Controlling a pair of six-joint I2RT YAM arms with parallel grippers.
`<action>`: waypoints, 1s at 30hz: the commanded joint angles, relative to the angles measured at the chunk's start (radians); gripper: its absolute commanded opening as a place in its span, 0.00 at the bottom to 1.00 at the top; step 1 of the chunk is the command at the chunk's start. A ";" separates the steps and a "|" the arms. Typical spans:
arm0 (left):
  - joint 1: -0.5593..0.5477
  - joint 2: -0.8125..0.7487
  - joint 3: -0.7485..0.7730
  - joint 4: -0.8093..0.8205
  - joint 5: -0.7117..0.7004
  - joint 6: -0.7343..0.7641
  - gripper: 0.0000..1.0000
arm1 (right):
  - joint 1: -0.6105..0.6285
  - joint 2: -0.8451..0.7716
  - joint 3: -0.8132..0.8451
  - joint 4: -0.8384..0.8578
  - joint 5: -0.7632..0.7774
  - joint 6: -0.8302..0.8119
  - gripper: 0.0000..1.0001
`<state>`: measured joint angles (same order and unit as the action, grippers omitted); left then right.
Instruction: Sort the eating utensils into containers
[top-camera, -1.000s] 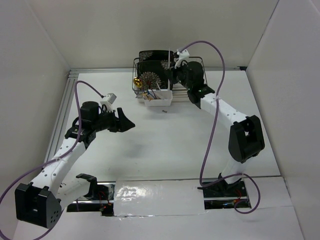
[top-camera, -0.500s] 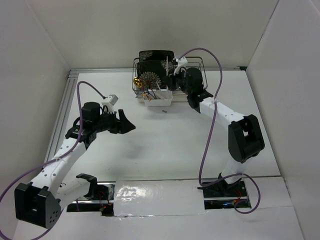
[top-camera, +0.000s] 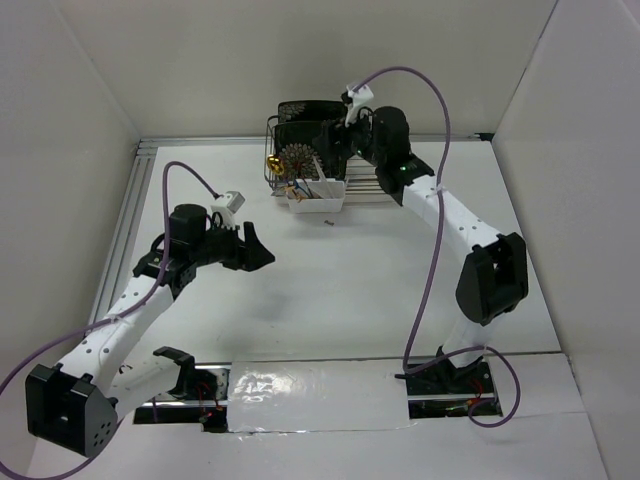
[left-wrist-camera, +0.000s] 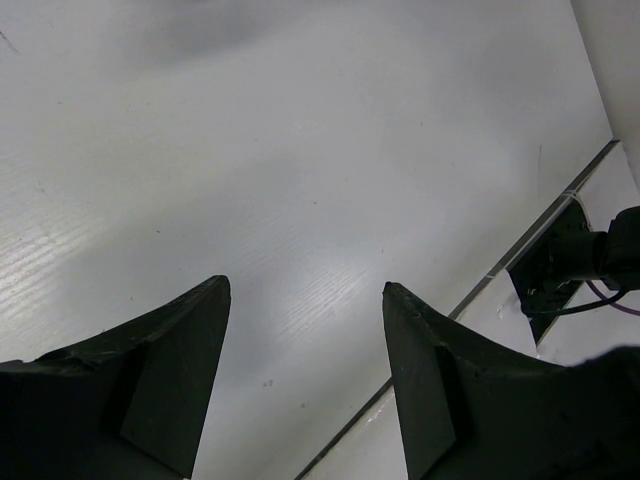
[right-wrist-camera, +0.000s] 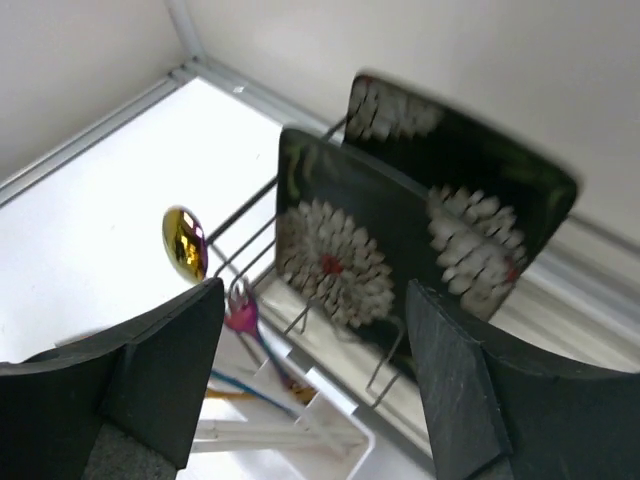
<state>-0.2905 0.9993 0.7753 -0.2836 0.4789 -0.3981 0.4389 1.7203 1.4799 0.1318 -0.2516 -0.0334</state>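
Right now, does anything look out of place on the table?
Yes. A small dark piece lies loose on the white table just in front of the small white plastic caddy, outside it; too small to identify.

Gold spoon (right-wrist-camera: 184, 243) is mirror-glossy metal, floral plates (right-wrist-camera: 340, 255) glossy, caddy (top-camera: 318, 205) white plastic, table (left-wrist-camera: 300, 150) matt, faintly grained.

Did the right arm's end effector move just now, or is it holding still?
Yes. The right end effector has risen and drawn back from the small white plastic caddy toward the far side of the black wire dish rack, jaws open.
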 joint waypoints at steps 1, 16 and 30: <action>0.007 -0.013 0.048 0.032 0.030 -0.004 0.75 | 0.000 -0.042 0.161 -0.161 0.018 -0.049 0.80; 0.126 0.088 0.291 0.040 0.107 -0.028 0.85 | -0.074 -0.405 0.025 -0.376 0.359 0.197 1.00; 0.214 -0.074 0.113 0.081 0.092 -0.024 0.93 | -0.071 -0.947 -0.651 -0.388 0.408 0.486 1.00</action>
<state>-0.0830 0.9764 0.9131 -0.2466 0.5770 -0.4248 0.3637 0.8482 0.8478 -0.2672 0.1429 0.3653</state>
